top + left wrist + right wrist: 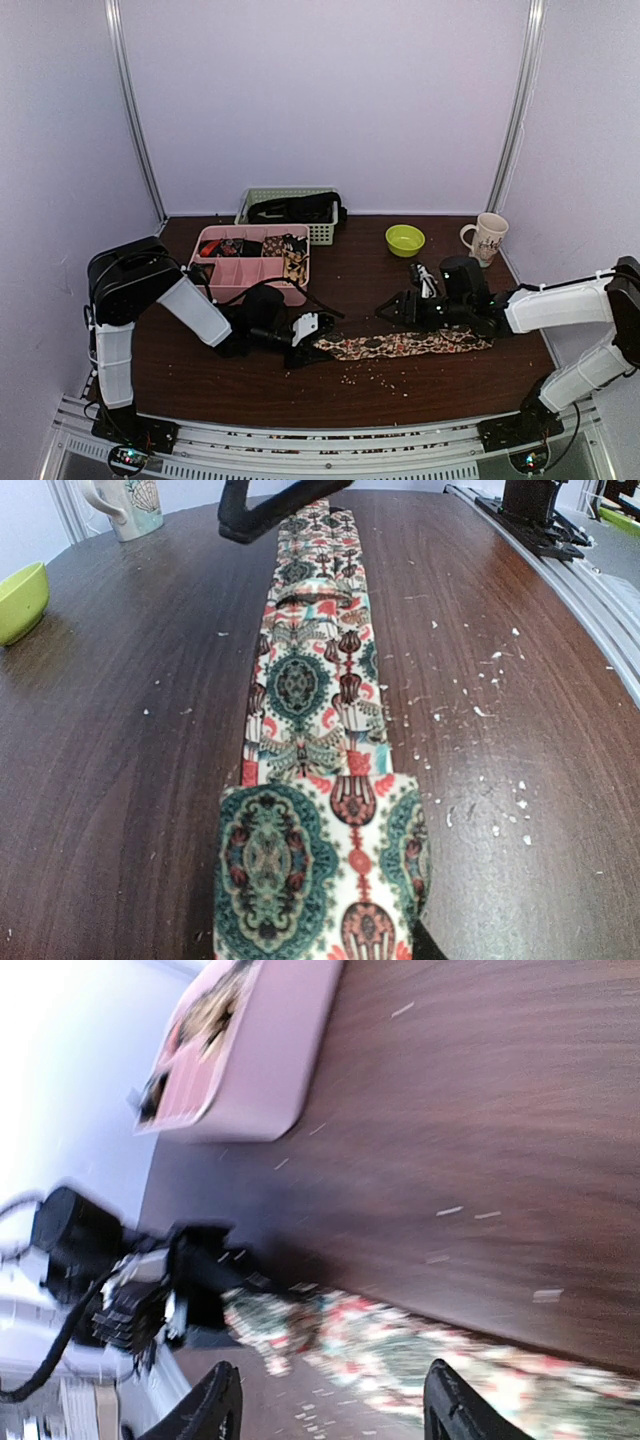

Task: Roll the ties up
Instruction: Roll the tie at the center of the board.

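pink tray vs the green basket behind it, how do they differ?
The pink tray has solid walls and dividers; the green basket has slatted walls. The tray holds mixed patterned items; the basket holds something black. The tray sits in front; the basket sits behind it. Both are rectangular and open-topped.

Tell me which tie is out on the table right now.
The long patterned tie lying flat between the left pincer and the right pincer; its left end is folded over. The other ties sit bundled in the pink tray.
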